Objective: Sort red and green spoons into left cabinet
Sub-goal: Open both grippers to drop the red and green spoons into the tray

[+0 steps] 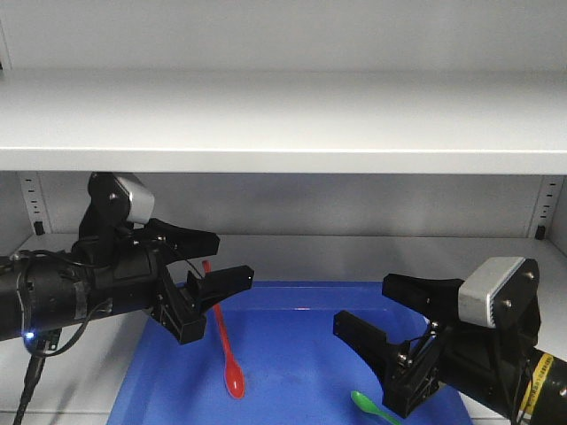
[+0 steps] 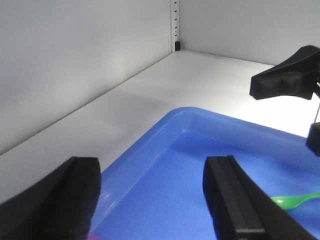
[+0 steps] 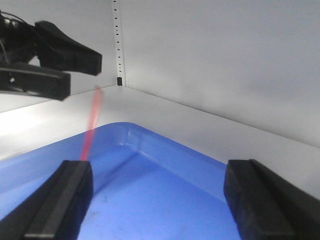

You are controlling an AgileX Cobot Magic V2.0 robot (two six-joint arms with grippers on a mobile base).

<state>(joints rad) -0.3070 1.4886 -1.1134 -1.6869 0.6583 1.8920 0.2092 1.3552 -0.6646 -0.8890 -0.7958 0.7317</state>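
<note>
Two spoons lie in the blue tray [image 1: 292, 372] on the cabinet shelf [image 1: 292, 243] in the front view: the red spoon [image 1: 227, 354] near the tray's middle-left, bowl toward the camera, and the green spoon [image 1: 372, 407] at the near right edge. The left pincer [image 1: 213, 270] hangs released just over the red handle's far end; the right pincer [image 1: 372, 332] gapes beside the green one. Neither holds anything, so the step in hand looks like reaching for a grasp.

From the left wrist, the fingers [image 2: 235, 200] stand wide apart over the tray rim, the green spoon's tip showing at the right edge. Next it must drop onto the thin handle and close squarely.

From the right wrist, the red handle rises blurred above the left finger [image 3: 60, 205]. The upper shelf [image 1: 283, 124] limits lift.
</note>
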